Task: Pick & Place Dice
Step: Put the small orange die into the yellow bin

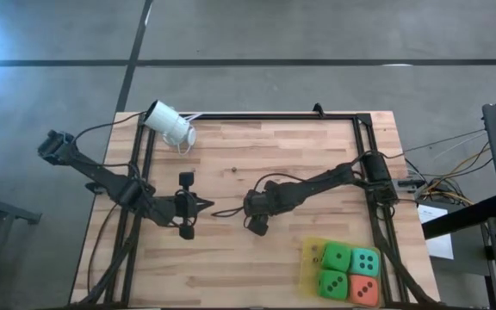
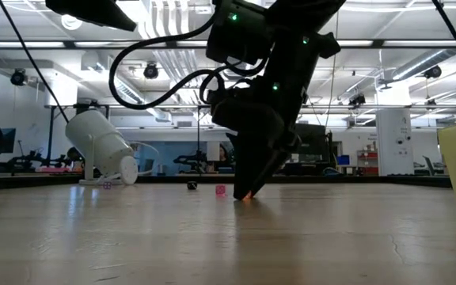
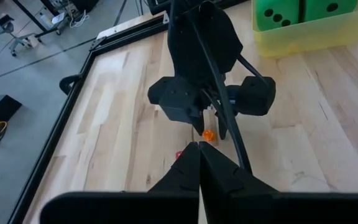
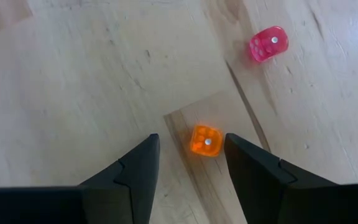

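Right gripper (image 4: 188,163): we saw it low over mid-table, fingers parted, straddling a tiny orange die (image 4: 206,140); contact not clear, nothing lifted.
Pink die (image 4: 268,43): tiny, on the wood (image 4: 73,81) at about 11 o'clock from the orange one, well apart.
Left gripper (image 3: 199,163): fingers pressed together, empty, tips facing the right gripper.
Dice (image 1: 351,270): we found all four cubes in the yellow tray (image 1: 309,258), near corner at about 4 o'clock from the right gripper.
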